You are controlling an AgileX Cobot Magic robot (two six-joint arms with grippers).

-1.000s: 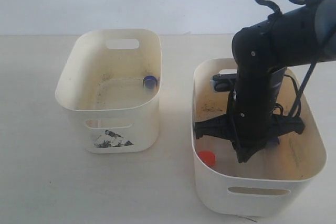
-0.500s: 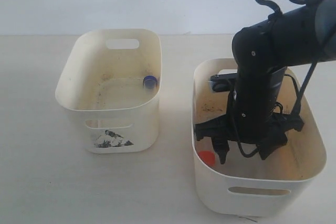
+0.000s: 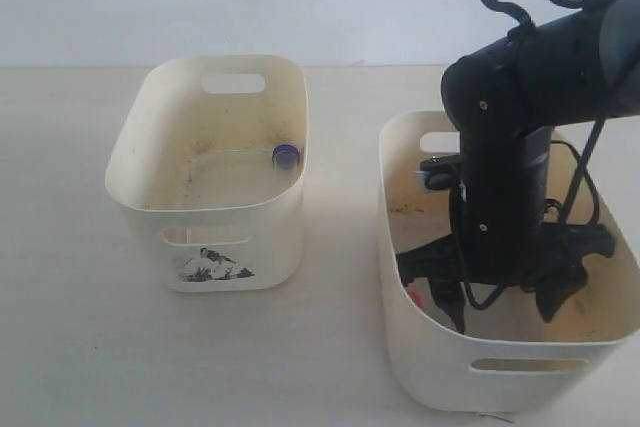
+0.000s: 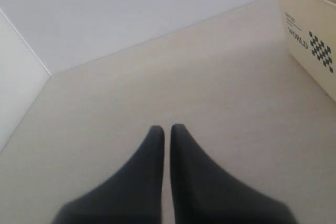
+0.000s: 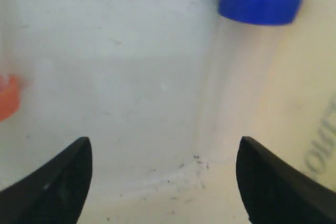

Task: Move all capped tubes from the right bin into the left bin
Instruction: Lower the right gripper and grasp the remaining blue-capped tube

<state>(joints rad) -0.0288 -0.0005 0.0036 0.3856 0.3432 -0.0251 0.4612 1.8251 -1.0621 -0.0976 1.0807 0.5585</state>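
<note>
In the exterior view my right gripper (image 3: 500,299) reaches down into the right bin (image 3: 440,352), open wide with nothing between its fingers. The right wrist view shows that gripper (image 5: 164,145) above the bin floor. A blue-capped tube (image 5: 247,51) lies ahead of one finger, next to the bin wall. An orange-red cap (image 5: 7,98) peeks in at the frame's edge, and a sliver of it (image 3: 413,297) shows by the bin's near-left wall. One blue-capped tube (image 3: 286,156) lies in the left bin (image 3: 200,222). My left gripper (image 4: 167,128) is shut and empty over the bare table.
A cream tub wall (image 4: 310,35) with printed lettering and a checker mark stands at the edge of the left wrist view. The right arm (image 3: 510,147) and its cables fill much of the right bin. A pale wall runs behind the table.
My right gripper opened from shut to wide apart and moved a little sideways, still low in the right bin. The bin slid a little to the right, and its wall now hides most of the orange-red cap.
</note>
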